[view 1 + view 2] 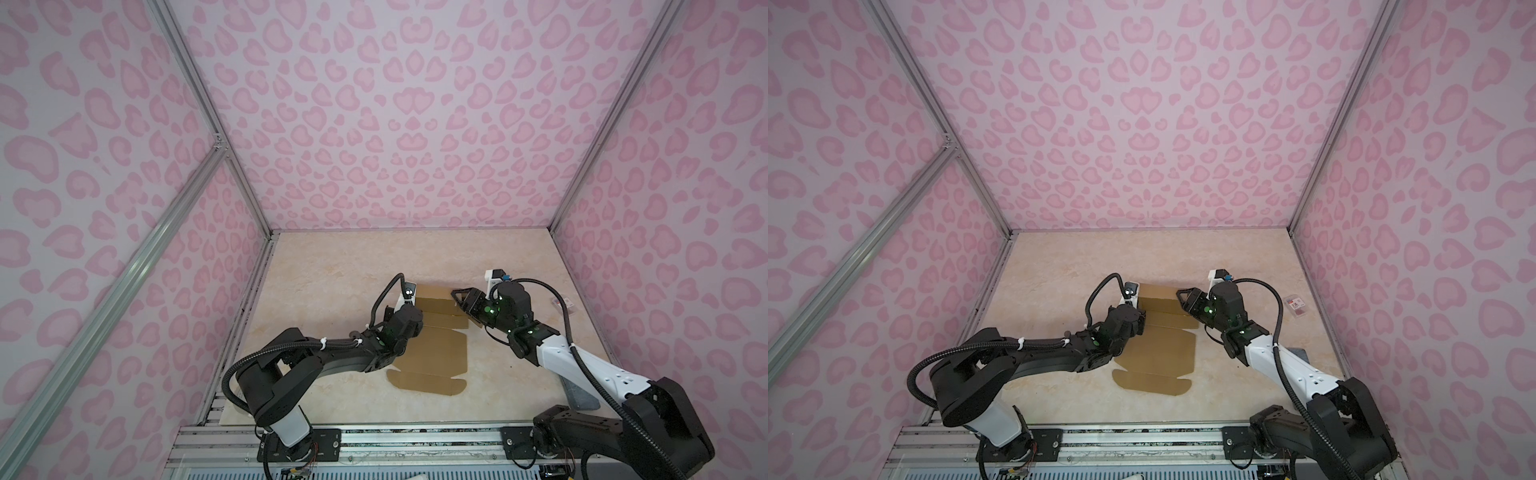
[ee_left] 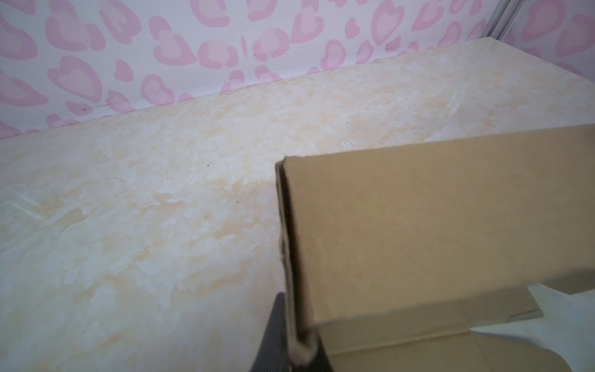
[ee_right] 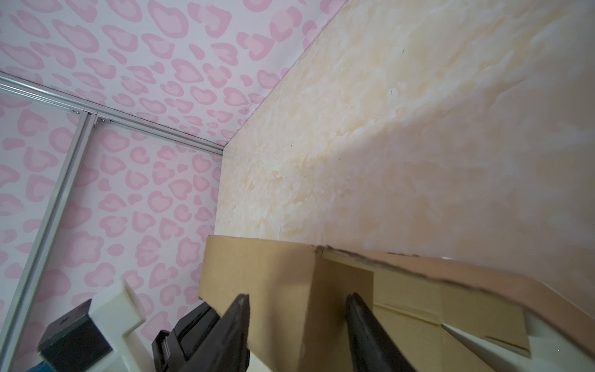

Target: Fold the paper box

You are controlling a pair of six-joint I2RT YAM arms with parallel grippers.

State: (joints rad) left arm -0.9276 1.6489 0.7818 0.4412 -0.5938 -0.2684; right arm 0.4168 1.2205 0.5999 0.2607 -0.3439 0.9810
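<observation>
Paper box (image 1: 440,349), one; packet (image 1: 564,304), one.

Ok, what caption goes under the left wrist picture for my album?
The left jaws shut on a folded edge of the paper box, marbled table behind.

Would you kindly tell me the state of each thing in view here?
box: partly folded, far end raised, near end lying flat.
left end effector: shut on the box's doubled edge.
right end effector: open, at the box's raised end.
packet: lying flat, untouched, right of the box.
</observation>
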